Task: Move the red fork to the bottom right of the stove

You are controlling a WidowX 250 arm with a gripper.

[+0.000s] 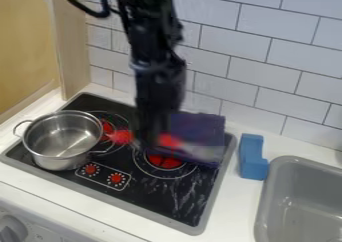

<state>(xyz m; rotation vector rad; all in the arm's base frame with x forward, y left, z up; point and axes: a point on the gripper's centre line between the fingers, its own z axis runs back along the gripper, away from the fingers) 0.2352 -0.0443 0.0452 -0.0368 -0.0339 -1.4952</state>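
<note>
Red fork [121, 136] clamped in gripper [148, 142] over ctr of stove [150, 193].
Fork, blurred, shows L & R of the grip; pot [59, 158] at L, purple cloth [204, 128] far R, blue block [252, 158] btwn stove & sink [266, 203].

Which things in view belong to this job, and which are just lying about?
For the job:
Red item, blurred, probably the fork
Gripper, holding it
Stove, its bottom right being the goal

Lying about:
Pot, stove's left side
Purple cloth, stove's back right
Blue block, between stove and sink
</note>
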